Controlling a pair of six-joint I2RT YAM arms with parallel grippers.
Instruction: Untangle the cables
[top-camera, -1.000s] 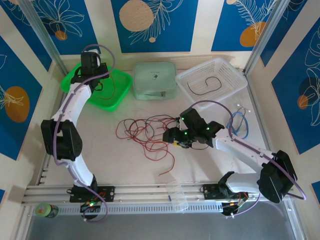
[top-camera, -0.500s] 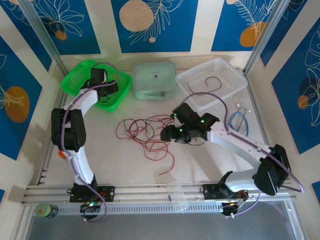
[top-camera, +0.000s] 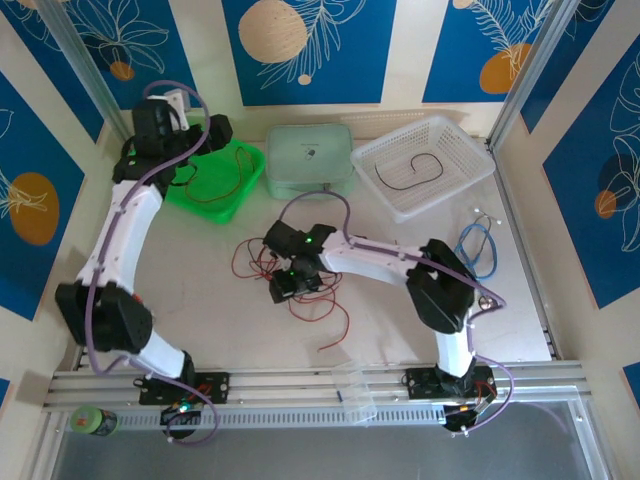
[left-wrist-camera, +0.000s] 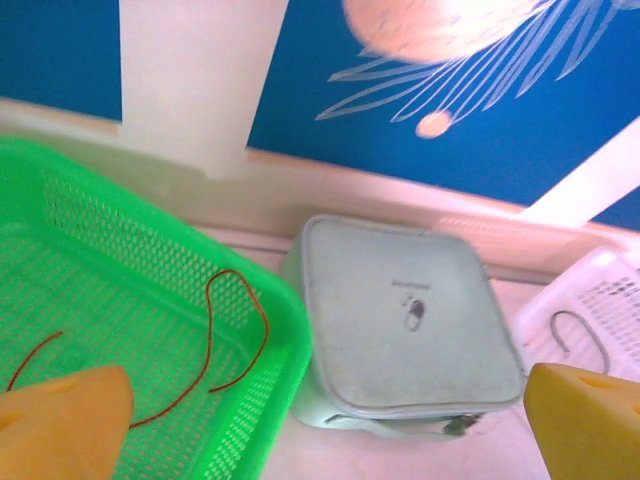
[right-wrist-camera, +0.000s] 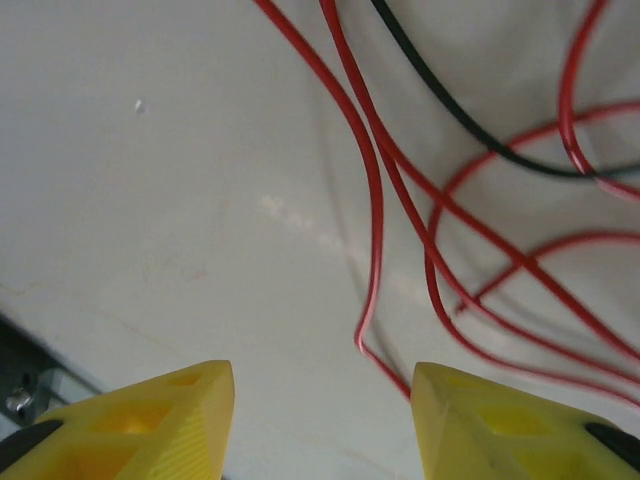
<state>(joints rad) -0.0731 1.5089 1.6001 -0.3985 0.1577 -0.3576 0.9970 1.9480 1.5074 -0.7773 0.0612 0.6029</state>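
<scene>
The right gripper (right-wrist-camera: 322, 410) hovers low over the tangle of cables (top-camera: 290, 258) at the centre of the surface (top-camera: 200, 300), jaws part open, nothing in them. One red strand (right-wrist-camera: 372, 200) runs down into the gap between the yellow fingers (right-wrist-camera: 170, 410), and a black strand (right-wrist-camera: 440, 100) crosses the reds at upper right. The smart play, I reckon: pinch that lone red run clear of the crossings, close gently, and lift slowly so the loops slide free instead of cinching.

At upper left, the left gripper (left-wrist-camera: 325, 420) is spread wide and empty above the green basket (left-wrist-camera: 150, 250), where one red cable (left-wrist-camera: 240, 320) lies. A black cable (top-camera: 410, 168) sits in the white basket (top-camera: 462, 150), with a mint case (top-camera: 308, 160) between the baskets.

The surface is pale, walled by blue panels (top-camera: 300, 50) with leaf prints. A light blue looped cable (top-camera: 478, 245) rests at right.
</scene>
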